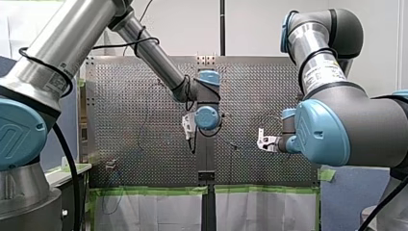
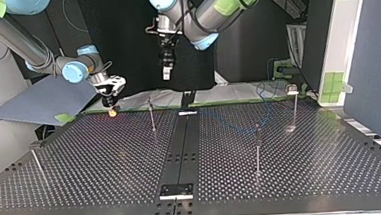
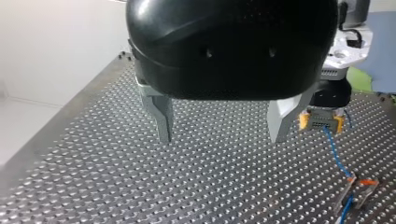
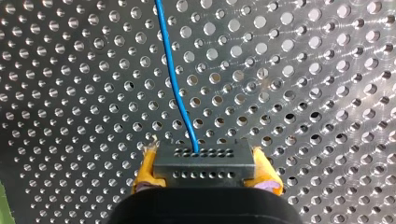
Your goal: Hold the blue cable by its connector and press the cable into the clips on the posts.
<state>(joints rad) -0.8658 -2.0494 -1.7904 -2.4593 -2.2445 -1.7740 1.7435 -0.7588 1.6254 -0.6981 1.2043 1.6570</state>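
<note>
Connector: pinched in my right gripper. Blue cable runs straight ahead to a clip. My left gripper: wide, empty.

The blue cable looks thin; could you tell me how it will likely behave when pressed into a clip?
The blue cable is thin and curves away from the connector, so it is probably floppy and will trail rather than push. It likely weighs little. The blocky connector, clamped between yellow pads, should hold steady.

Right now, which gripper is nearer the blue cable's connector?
Right. My right gripper holds the connector between its jaws; my left gripper hangs open beside it, not touching.
</note>
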